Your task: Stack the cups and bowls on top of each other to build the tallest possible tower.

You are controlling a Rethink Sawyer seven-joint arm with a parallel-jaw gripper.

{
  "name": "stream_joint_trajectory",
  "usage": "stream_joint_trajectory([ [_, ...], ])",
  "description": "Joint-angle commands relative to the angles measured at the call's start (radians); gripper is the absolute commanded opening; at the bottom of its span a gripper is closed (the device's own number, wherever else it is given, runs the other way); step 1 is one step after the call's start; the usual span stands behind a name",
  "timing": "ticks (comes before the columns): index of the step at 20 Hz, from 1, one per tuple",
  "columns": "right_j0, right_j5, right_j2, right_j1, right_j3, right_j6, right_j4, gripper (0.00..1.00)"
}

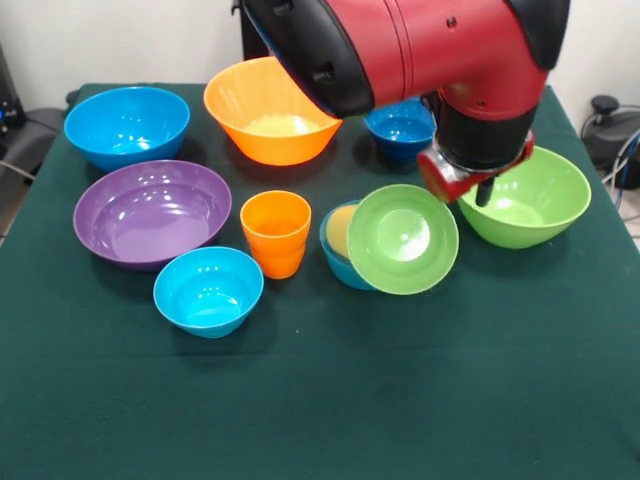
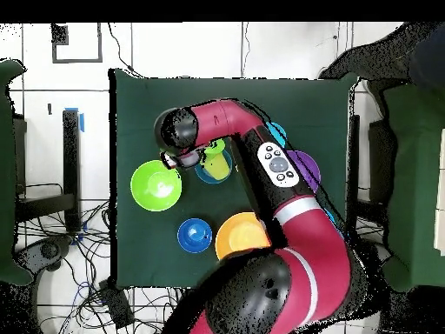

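A: Containers, front view, quick.
B: Green-clothed counter [image 1: 330, 420]; large blue bowl [image 1: 127, 124] at 10 o'clock, empty; large orange bowl [image 1: 272, 110] at 12, empty, partly behind the arm [image 1: 400, 45]; dark blue small bowl [image 1: 399, 129] just right of it, only its edge behind the arm; purple bowl [image 1: 152, 212] at 9, empty; small light blue bowl [image 1: 208, 290] at its 5 o'clock, rims nearly touching, empty.
A: Cups?
B: Orange cup [image 1: 276, 232] upright near centre, empty; pale yellow cup [image 1: 340, 231] lies inside a second light blue bowl [image 1: 338, 262] just right of the orange cup.
A: The small green one?
B: Small lime bowl [image 1: 402, 239] tilted on edge, opening toward the camera, leaning on that light blue bowl and covering most of it; nothing in it.
A: Large green?
B: Large lime bowl [image 1: 524, 196] at 3 o'clock, upright, empty; overhead shows it too [image 2: 156, 185].
A: Tool?
B: Tool [image 1: 465, 180] sits low between the tilted lime bowl's upper rim and the large lime bowl; red block and one dark finger [image 1: 483, 190] visible; can't tell whether it's open, closed or pinching the rim.
A: Any stack?
B: Only the cup-in-bowl nest with the lime bowl against it; everything else single on the counter.
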Motion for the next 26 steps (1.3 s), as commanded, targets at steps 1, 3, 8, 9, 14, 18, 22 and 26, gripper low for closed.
stream_joint_trajectory([
  [1,0.047,0.118,0.038,0.102,-0.206,-0.449,-0.078,1.00],
  [3,0.048,0.119,0.037,0.113,-0.221,-0.461,-0.076,1.00],
  [8,0.056,0.124,0.027,0.130,-0.250,-0.482,-0.068,1.00],
  [9,0.056,0.125,0.025,0.133,-0.256,-0.488,-0.067,1.00],
  [14,0.063,0.169,0.030,0.175,-0.356,-0.564,-0.070,1.00],
  [18,0.074,0.212,0.037,0.214,-0.441,-0.624,-0.077,1.00],
  [22,0.052,0.177,0.017,0.187,-0.363,-0.577,-0.058,1.00],
  [26,0.020,0.104,-0.004,0.098,-0.185,-0.479,-0.035,1.00],
])
